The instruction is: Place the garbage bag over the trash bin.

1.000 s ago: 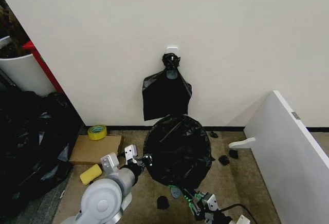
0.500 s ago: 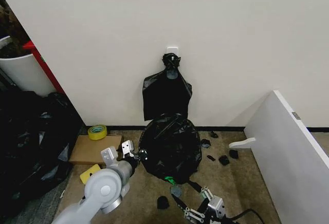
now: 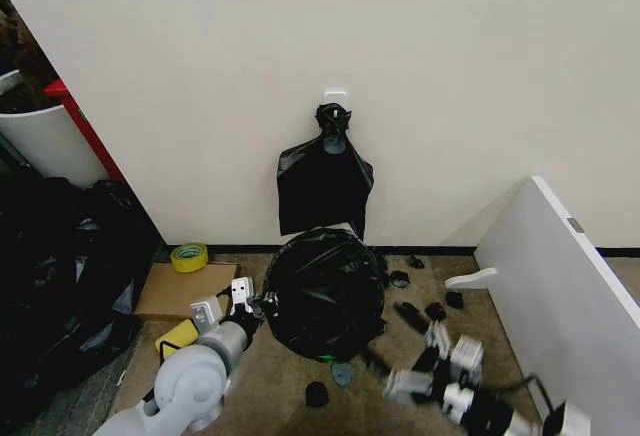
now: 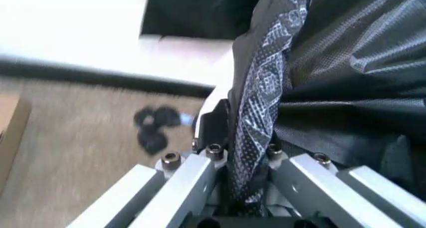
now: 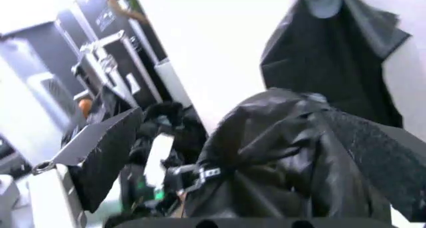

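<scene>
Glossy black garbage bag (image 3: 325, 291) draped over the trash bin, crinkled, by the wall.

— What does the robot's left arm look like?
— It is a rounded silver-grey shell ending in the left gripper (image 3: 252, 301), made of pale metal blocks with black fittings. Up close, its flat aluminium fingers (image 4: 179, 180) carry small round screw heads.

— And the right arm?
— The right gripper (image 3: 432, 361) is white and grey with black joints; a thin black cable loops behind it.

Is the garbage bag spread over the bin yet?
Spread: the garbage bag drapes over the bin, hiding it; the left end effector pinches its edge.
</scene>
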Robot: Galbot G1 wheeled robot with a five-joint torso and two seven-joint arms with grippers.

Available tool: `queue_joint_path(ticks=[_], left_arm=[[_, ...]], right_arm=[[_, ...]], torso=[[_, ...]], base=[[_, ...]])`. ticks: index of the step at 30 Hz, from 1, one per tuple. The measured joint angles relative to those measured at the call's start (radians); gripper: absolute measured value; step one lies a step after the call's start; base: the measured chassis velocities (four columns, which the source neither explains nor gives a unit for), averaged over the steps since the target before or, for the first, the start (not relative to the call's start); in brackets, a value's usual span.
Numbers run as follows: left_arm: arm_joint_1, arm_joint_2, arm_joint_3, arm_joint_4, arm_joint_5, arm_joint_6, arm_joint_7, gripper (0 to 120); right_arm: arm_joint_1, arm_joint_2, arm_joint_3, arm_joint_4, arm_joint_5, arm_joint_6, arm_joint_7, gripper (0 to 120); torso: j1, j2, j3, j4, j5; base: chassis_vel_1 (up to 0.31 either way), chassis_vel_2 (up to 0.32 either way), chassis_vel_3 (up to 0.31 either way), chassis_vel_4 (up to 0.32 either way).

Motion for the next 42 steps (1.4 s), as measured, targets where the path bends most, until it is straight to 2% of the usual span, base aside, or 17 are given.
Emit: queue_joint_path(ticks=[2, 4, 6, 8, 13, 20, 25, 28, 31, 32, 33, 37, 38, 39, 42], left_arm=[[0.015, 0.006, 0.000, 0.003, 0.068, -0.044, 0.052, 0], [0.020, 0.008, 0.000, 0.004, 0.089, -0.057, 0.070, 0], [0.052, 0.019, 0.001, 0.005, 0.196, -0.131, 0.169, 0], [0.069, 0.025, 0.002, 0.007, 0.247, -0.161, 0.206, 0], [0.092, 0.027, -0.005, -0.002, 0.268, -0.180, 0.231, 0], [0.095, 0.024, -0.015, -0.013, 0.254, -0.180, 0.231, 0], [0.092, 0.024, -0.009, -0.018, 0.240, -0.177, 0.230, 0], [0.090, 0.034, -0.007, -0.021, 0.215, -0.172, 0.227, 0], [0.084, 0.034, -0.009, -0.023, 0.185, -0.165, 0.217, 0], [0.079, 0.034, -0.012, -0.024, 0.177, -0.163, 0.212, 0], [0.079, 0.034, -0.012, -0.024, 0.177, -0.163, 0.212, 0], [0.077, 0.037, -0.012, -0.034, 0.172, -0.159, 0.210, 0], [0.077, 0.038, -0.010, -0.037, 0.172, -0.159, 0.210, 0], [0.077, 0.038, -0.010, -0.037, 0.172, -0.159, 0.210, 0], [0.077, 0.036, -0.005, -0.038, 0.173, -0.159, 0.210, 0]], right_arm=[[0.044, -0.032, 0.010, -0.016, 0.085, -0.034, 0.022, 100], [0.060, -0.044, 0.013, -0.024, 0.114, -0.046, 0.027, 100], [0.135, -0.096, 0.011, -0.072, 0.228, -0.093, 0.031, 100], [0.185, -0.123, -0.007, -0.106, 0.266, -0.109, 0.016, 100], [0.273, -0.163, -0.050, -0.154, 0.332, -0.132, -0.023, 100], [0.280, -0.185, -0.060, -0.195, 0.370, -0.135, -0.067, 98], [0.270, -0.185, -0.053, -0.220, 0.389, -0.133, -0.079, 87], [0.260, -0.185, -0.049, -0.229, 0.396, -0.130, -0.093, 72], [0.260, -0.189, -0.050, -0.231, 0.396, -0.129, -0.102, 62], [0.262, -0.193, -0.054, -0.232, 0.391, -0.130, -0.111, 55], [0.262, -0.193, -0.054, -0.232, 0.391, -0.130, -0.111, 55], [0.271, -0.197, -0.063, -0.232, 0.384, -0.136, -0.123, 41], [0.272, -0.197, -0.066, -0.231, 0.386, -0.138, -0.123, 34], [0.272, -0.197, -0.066, -0.231, 0.386, -0.138, -0.123, 34], [0.270, -0.196, -0.065, -0.227, 0.394, -0.139, -0.123, 22]], torso=[[0.000, 0.000, 0.000, -0.0002, 0.0002], [0.000, 0.000, 0.000, -0.0002, 0.0001], [0.000, 0.000, 0.000, 0.0001, 0.0000], [0.000, 0.000, 0.000, -0.0002, 0.0001], [0.000, 0.000, 0.000, 0.0002, 0.0000], [0.000, 0.000, 0.000, -0.0002, 0.0001], [0.000, 0.000, 0.000, -0.0002, 0.0000], [0.000, 0.000, 0.000, -0.0002, 0.0001], [0.000, 0.000, 0.000, -0.0001, 0.0000], [0.000, 0.000, 0.000, -0.0001, 0.0000], [0.000, 0.000, 0.000, -0.0001, 0.0000], [0.000, 0.000, 0.000, 0.0000, 0.0000], [0.000, 0.000, 0.000, 0.0000, 0.0001], [0.000, 0.000, 0.000, 0.0000, 0.0001], [0.000, 0.000, 0.000, 0.0000, 0.0000]], base=[[0.000, 0.000, 0.000, 0.000], [0.000, 0.000, 0.000, 0.000], [0.000, 0.000, 0.000, 0.000], [0.000, 0.000, 0.000, 0.000], [0.000, 0.000, 0.000, 0.000], [0.000, 0.000, 0.000, 0.000], [0.000, 0.000, 0.000, 0.000], [0.000, 0.000, 0.000, 0.000], [0.000, 0.000, 0.000, 0.000], [0.000, 0.000, 0.000, 0.000], [0.000, 0.000, 0.000, 0.000], [0.000, 0.000, 0.000, 0.000], [0.000, 0.000, 0.000, 0.000], [0.000, 0.000, 0.000, 0.000], [0.000, 0.000, 0.000, 0.000]])
